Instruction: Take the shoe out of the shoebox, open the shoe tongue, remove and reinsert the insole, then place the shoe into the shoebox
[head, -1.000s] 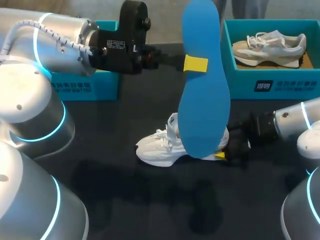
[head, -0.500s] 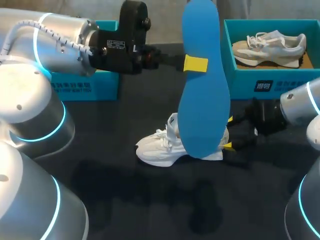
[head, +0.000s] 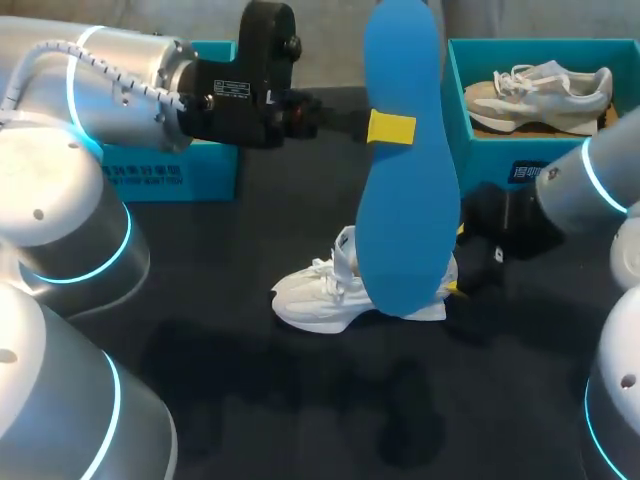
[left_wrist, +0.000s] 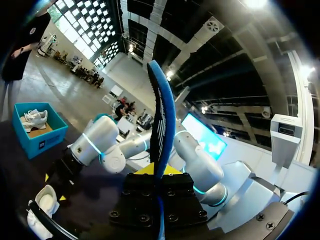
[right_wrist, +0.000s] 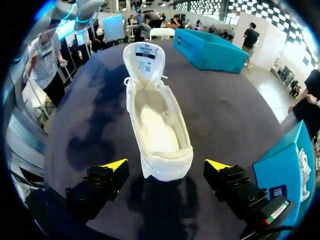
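Dark worktop; from left, left tool clamped on upright blue insole, raised higher than white shoe resting on its sole, toe leftward, heel toward right tool, spread wide just behind heel, not touching; likely nearer for steadying.

Dark table; beige sneaker lying in teal box

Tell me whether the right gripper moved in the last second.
Yes. The right gripper has risen near the heel of the white shoe.
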